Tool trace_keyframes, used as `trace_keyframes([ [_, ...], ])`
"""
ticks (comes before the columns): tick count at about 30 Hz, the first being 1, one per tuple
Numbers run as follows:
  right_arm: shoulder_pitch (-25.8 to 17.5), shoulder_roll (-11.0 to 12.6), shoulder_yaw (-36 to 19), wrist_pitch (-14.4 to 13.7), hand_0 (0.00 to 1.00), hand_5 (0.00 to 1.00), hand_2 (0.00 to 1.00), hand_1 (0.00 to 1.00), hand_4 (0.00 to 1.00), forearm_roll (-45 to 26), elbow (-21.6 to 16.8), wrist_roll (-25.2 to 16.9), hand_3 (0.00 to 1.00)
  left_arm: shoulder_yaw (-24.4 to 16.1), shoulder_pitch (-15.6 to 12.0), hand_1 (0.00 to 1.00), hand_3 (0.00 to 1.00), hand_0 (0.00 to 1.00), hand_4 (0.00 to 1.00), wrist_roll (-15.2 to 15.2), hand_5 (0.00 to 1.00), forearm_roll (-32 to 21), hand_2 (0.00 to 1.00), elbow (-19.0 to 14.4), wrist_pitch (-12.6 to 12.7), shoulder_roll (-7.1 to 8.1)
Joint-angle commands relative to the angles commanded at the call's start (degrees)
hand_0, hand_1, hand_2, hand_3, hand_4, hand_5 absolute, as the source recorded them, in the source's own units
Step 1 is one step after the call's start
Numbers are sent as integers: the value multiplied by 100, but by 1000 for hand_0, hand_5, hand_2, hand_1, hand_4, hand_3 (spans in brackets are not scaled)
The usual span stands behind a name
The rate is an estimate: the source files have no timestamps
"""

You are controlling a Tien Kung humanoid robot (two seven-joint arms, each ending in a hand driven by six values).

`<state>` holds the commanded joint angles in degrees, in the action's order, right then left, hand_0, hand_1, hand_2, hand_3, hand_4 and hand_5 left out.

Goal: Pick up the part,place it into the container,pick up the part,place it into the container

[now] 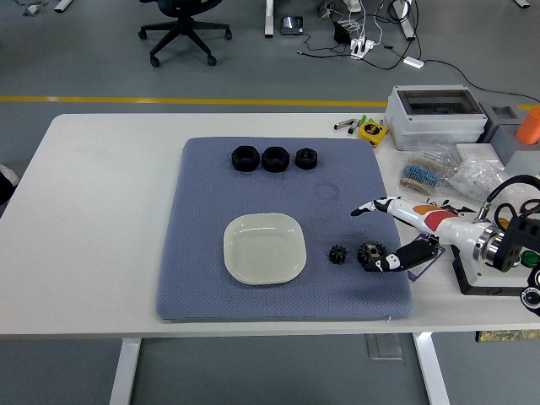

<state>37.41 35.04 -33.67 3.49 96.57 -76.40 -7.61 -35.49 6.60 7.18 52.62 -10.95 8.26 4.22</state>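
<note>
Two small black gear-shaped parts lie on a blue-grey mat: one part (338,254) sits apart just right of a pale square dish, the second part (369,252) beside it to the right, with the thumb side of the right robot hand (386,236) touching or nearly touching it. That robot hand, white with black fingers, reaches in from the right edge with fingers spread and grips nothing; one finger (371,207) points left above the parts, another lies low along the mat's right edge. The dish (264,248), serving as the container, rests empty on the mat's near half. Three larger black nuts (273,158) stand in a row near the mat's far edge. The mat (202,278) covers the middle of the white tabletop (93,211). At the far right corner stand a grey box (436,116), bags of small hardware (447,173) and a yellow tape measure (370,130).
</note>
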Motion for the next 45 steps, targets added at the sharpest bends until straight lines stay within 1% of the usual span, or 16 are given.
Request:
trace_keyframes([
  [5,130,-162,106,21,896,344,844,825,998,960,266,20,867,15,2,688,584,742,641,-4,623,-38,631,-1,6,9],
  [8,263,-309,271,-2,896,344,844,825,998,1162,489,56,867,8,8,688,584,742,641,5,623,-25,631,-7,2,14],
  [9,293,-354,309,-8,841,334,806,789,998,1172,563,58,853,8,10,686,584,741,640,9,623,-18,632,-9,-1,15],
  [14,413,-574,444,-18,841,334,806,789,998,1179,908,28,853,-1,18,686,584,741,640,19,623,-4,632,-16,-5,14],
  [15,424,-593,456,-22,771,327,788,751,998,1174,940,25,834,-3,19,684,585,742,640,19,622,-3,630,-16,-5,15],
  [17,464,-640,510,-24,771,327,788,751,998,1146,1044,11,834,-11,20,684,585,742,640,22,622,1,630,-16,-4,15],
  [20,491,-673,558,-18,771,327,788,751,998,1113,1139,6,834,-13,22,684,585,742,640,24,622,3,630,-17,-5,16],
  [21,501,-692,580,-12,731,328,765,721,998,1041,1199,11,821,-23,23,683,584,742,640,28,623,12,629,-18,-7,13],
  [26,510,-758,594,-70,731,328,765,721,998,963,1389,-7,821,-38,22,683,584,742,640,36,623,42,629,-21,-14,12],
  [27,510,-767,590,-102,660,325,733,671,998,951,1428,-16,780,-48,23,682,584,742,640,40,623,61,630,-22,-17,10],
  [32,508,-793,602,-172,660,325,733,671,998,870,1579,-37,780,-73,19,682,584,742,640,49,623,89,630,-25,-21,2],
  [33,508,-797,612,-176,494,321,669,595,998,873,1600,-40,692,-77,19,680,584,742,641,51,623,98,629,-25,-22,1],
  [38,494,-864,662,-177,494,321,669,595,998,785,1755,-72,692,-114,10,680,584,742,641,65,623,162,629,-30,-34,-4],
  [39,492,-871,672,-184,420,311,611,547,973,758,1775,-83,584,-118,9,679,584,742,640,65,622,161,629,-30,-33,-5],
  [44,494,-881,705,-264,420,311,611,547,973,553,1821,-42,584,-145,12,679,584,742,640,75,622,211,629,-31,-42,-8],
  [45,488,-883,710,-284,276,348,519,444,869,512,1827,-35,501,-140,13,679,584,742,640,75,622,207,629,-32,-42,-8],
])
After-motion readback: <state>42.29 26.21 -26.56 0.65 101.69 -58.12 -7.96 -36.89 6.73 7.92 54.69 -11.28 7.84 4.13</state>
